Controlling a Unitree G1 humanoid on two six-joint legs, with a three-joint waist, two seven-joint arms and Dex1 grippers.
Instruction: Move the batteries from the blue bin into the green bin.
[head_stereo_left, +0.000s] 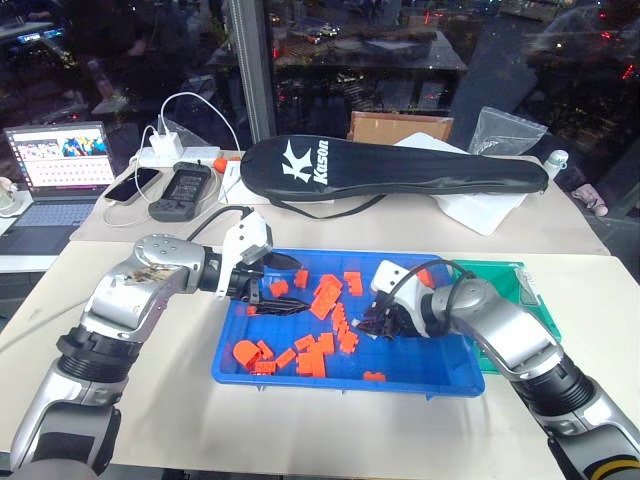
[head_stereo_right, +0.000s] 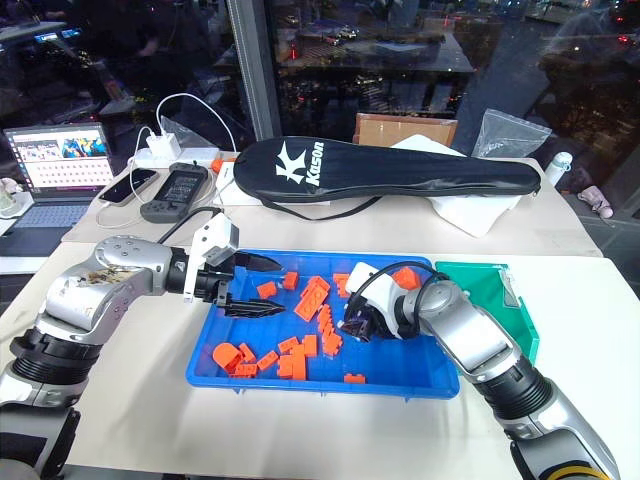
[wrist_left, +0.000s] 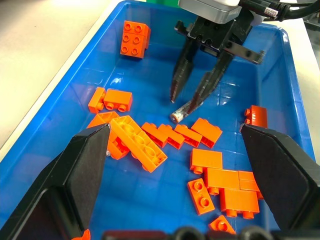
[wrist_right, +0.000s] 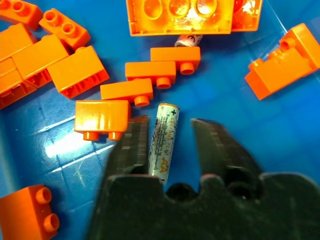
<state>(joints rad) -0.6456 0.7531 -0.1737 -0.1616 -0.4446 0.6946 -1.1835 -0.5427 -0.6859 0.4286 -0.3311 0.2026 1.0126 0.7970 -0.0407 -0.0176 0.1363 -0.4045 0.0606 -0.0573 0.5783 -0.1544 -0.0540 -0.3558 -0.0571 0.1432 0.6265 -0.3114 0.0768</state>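
2 batteries (wrist_right: 165, 142), approx 20 orange blocks (head_stereo_left: 327, 292), 1 blue bin (head_stereo_left: 300, 378), 1 green bin (head_stereo_right: 505, 310).

White table (head_stereo_left: 150, 400) carries blue bin (head_stereo_left: 345, 378), green bin (head_stereo_left: 500, 272) touching beside it.

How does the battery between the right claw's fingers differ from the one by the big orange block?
The battery between the fingers lies in full view on bare blue bin floor; the second battery is mostly hidden under the large orange block, one end showing. The first sits inside the right claw, whose fingers straddle it with gaps either side; the second is apart from it, beyond a row of orange bricks. Both are white-labelled cylinders.
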